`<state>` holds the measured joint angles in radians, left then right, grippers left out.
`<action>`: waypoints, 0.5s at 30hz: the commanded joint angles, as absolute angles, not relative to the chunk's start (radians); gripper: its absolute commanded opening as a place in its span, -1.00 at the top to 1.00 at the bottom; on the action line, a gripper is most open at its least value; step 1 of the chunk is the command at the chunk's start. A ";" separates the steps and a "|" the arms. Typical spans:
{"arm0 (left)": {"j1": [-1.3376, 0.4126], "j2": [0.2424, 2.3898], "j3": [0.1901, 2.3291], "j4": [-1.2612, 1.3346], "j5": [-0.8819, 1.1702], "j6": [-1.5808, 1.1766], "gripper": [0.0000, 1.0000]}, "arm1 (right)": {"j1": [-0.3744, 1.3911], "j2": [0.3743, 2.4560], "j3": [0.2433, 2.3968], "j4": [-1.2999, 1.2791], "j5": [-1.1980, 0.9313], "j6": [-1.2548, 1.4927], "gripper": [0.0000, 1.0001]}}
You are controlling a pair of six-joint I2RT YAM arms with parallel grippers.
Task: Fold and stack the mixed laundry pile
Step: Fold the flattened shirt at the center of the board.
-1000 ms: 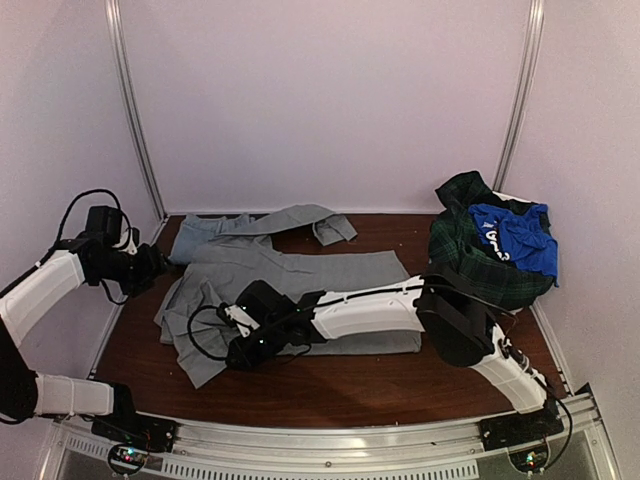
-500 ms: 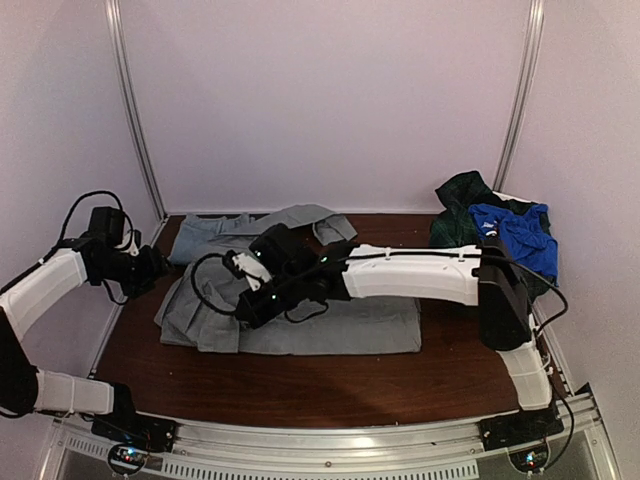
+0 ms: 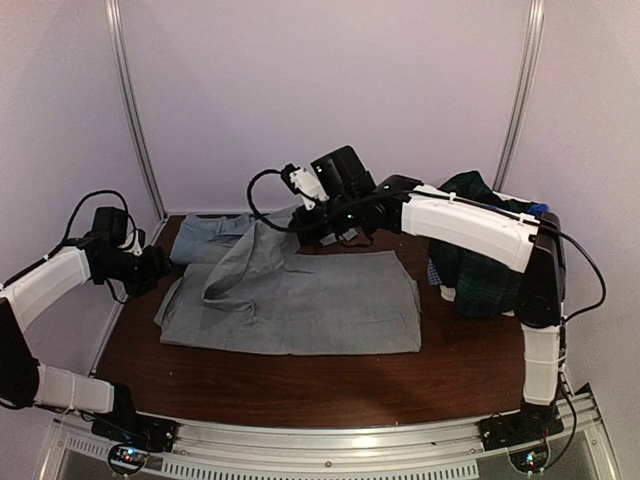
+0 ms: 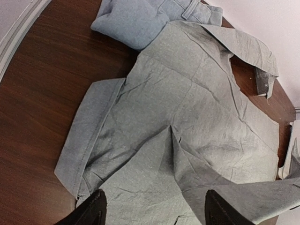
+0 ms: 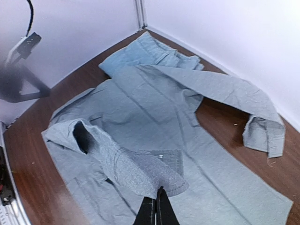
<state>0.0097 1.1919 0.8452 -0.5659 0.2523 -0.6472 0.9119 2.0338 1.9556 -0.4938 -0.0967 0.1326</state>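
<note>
A grey shirt (image 3: 310, 305) lies spread flat on the dark wooden table (image 3: 300, 385). My right gripper (image 3: 300, 222) hangs above the shirt's back edge, shut on a sleeve cuff (image 5: 154, 176) that rises from the left side in a loose tent. In the right wrist view the fingers (image 5: 156, 210) are pressed together on the cuff's hem. My left gripper (image 3: 155, 270) hovers open at the shirt's left edge; its fingertips (image 4: 93, 213) frame only flat grey shirt (image 4: 187, 122). The mixed laundry pile (image 3: 485, 285), mostly dark plaid, sits at the right, partly behind the right arm.
A folded blue-grey garment (image 3: 200, 235) lies at the back left, touching the shirt's collar end. The shirt's other sleeve (image 5: 234, 93) stretches toward the back wall, its cuff (image 5: 265, 136) on bare wood. Side walls stand close on both sides.
My right gripper closed on the cuff at the shirt's front left and carried it up and back toward the rear. The left arm stayed put.
</note>
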 commanded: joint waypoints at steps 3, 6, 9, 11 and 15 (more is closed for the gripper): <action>0.018 1.214 0.846 -0.477 0.328 -0.562 -0.46 | 0.852 1.995 2.005 -0.461 0.067 -0.054 1.00; 0.018 1.225 0.849 -0.469 0.350 -0.533 -0.46 | 0.834 1.991 1.976 -0.376 0.088 -0.141 1.00; 0.017 1.245 0.846 -0.462 0.374 -0.520 -0.47 | 0.827 1.986 1.918 -0.245 0.069 -0.267 1.00; 0.017 1.256 0.844 -0.461 0.376 -0.517 -0.47 | 0.824 2.005 1.905 -0.163 0.048 -0.343 1.00; 0.017 1.264 0.833 -0.450 0.371 -0.516 -0.47 | 0.824 2.079 1.951 -0.027 -0.019 -0.455 1.00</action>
<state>0.0097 1.2591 0.8440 -0.5022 0.3523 -0.5442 0.8223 2.0369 1.9221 -0.2371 0.0338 -0.2928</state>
